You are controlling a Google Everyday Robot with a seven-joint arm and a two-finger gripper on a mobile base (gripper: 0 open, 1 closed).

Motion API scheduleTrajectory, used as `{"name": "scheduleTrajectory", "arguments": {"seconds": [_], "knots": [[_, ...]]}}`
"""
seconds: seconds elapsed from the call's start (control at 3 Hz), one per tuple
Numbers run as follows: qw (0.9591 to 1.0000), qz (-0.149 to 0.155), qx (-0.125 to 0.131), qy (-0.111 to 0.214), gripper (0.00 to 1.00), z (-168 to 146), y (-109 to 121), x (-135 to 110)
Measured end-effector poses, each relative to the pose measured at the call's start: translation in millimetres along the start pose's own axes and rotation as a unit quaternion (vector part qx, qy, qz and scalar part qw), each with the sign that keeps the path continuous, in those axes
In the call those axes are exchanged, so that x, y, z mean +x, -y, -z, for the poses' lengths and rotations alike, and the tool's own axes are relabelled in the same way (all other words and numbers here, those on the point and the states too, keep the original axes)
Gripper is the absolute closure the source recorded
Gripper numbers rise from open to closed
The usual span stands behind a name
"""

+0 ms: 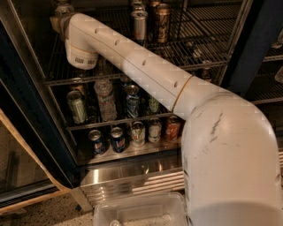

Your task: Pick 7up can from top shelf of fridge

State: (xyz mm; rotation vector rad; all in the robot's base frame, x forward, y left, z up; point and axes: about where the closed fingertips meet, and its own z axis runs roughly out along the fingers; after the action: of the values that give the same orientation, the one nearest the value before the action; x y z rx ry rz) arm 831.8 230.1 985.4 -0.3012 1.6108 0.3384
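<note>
The fridge (31,114) stands open, with its top shelf (199,48), a chrome wire rack, across the upper part of the view. My white arm reaches from the lower right up to the shelf's far left. Its wrist (82,48) hangs over the shelf's front rail. The gripper (62,9) is at the top left edge, mostly hidden behind the wrist and cut off by the frame. I cannot make out the 7up can for certain; a pale rounded shape shows at the gripper. A silver can (139,25) and a brown can (162,22) stand mid-shelf, to the gripper's right.
Lower racks hold a green can (76,106), a clear bottle (105,99), a blue can (131,100) and a row of cans (117,139). The ribbed steel base panel (132,178) is below. A clear plastic bin (141,211) lies at the bottom. A dark door post (256,39) stands right.
</note>
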Motion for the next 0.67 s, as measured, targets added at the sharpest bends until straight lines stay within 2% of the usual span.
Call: {"name": "scheduleTrajectory", "arguments": {"seconds": [0.33,0.67], "knots": [[1.0000,0.000,0.001,0.000,1.00,2,0,0],[0.9999,-0.001,-0.010,0.006,1.00,24,-26,-15]]}}
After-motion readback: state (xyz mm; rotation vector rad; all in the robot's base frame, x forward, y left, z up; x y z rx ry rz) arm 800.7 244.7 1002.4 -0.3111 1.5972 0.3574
